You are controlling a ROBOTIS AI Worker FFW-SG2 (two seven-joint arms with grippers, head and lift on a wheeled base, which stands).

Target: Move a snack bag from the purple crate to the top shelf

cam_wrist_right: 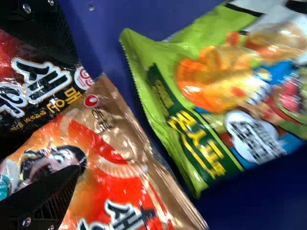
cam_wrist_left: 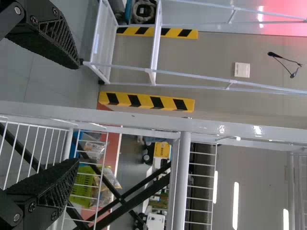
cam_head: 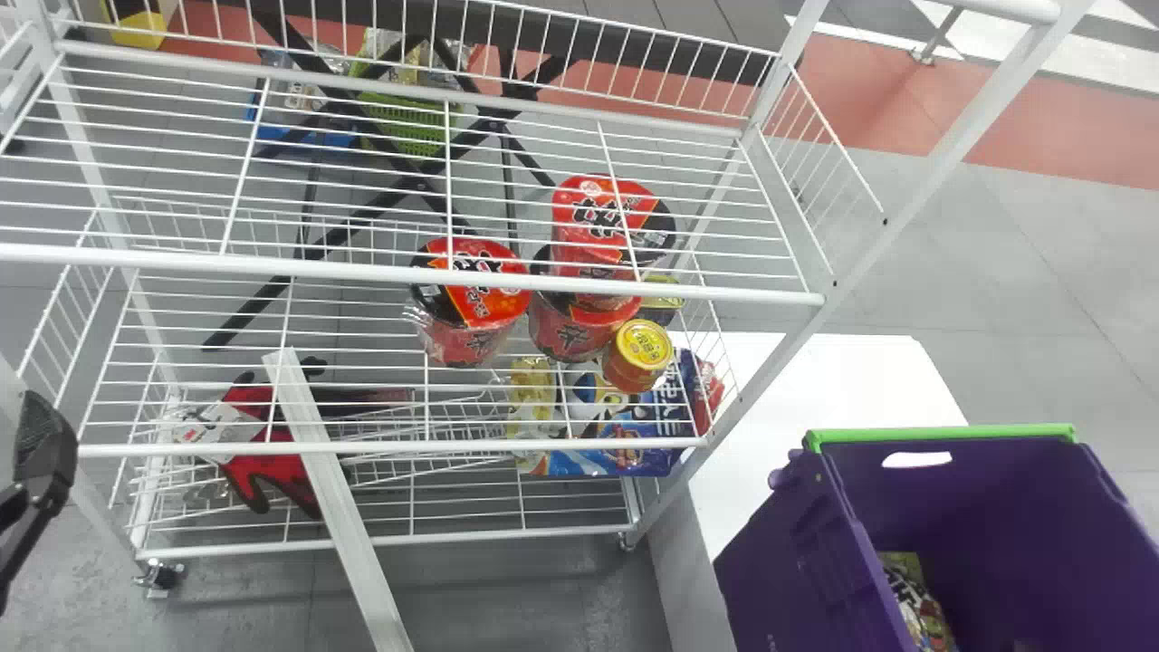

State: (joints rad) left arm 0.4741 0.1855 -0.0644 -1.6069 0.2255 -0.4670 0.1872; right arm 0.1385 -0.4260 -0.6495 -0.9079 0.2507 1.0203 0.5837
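Right tool [cam_wrist_right: 74,114]: inside the crate [cam_head: 960,516], fingers spread wide, no hold on anything, bags close by its fingertips. Left tool [cam_head: 45,453]: between 8 and 9 o'clock in the head view, fingers likewise well parted and holding nothing.

Snack bags, three seen by the right wrist, all in the crate:
– orange bag [cam_wrist_right: 115,172], one finger over part of it;
– black bag [cam_wrist_right: 38,86], red at one end, beside the orange one, the other finger over part of it;
– green bag [cam_wrist_right: 201,110], beyond the fingertips, just beside the orange one.

Crate: purple, green along one rim, at 4 o'clock in the head view. Counter [cam_head: 815,389]: white, between 3 and 4 o'clock; whether it carries the crate, cannot tell.

Rack, white wire. Top shelf [cam_head: 362,272]: from 9 o'clock round past 12. Seen through its wires or under it: red cups [cam_head: 471,303], near the centre; jar [cam_head: 643,344], yellow lid, close to the cups; gloves [cam_head: 263,444], red and black, towards 8 o'clock; blue packet [cam_head: 625,453], near 6 o'clock
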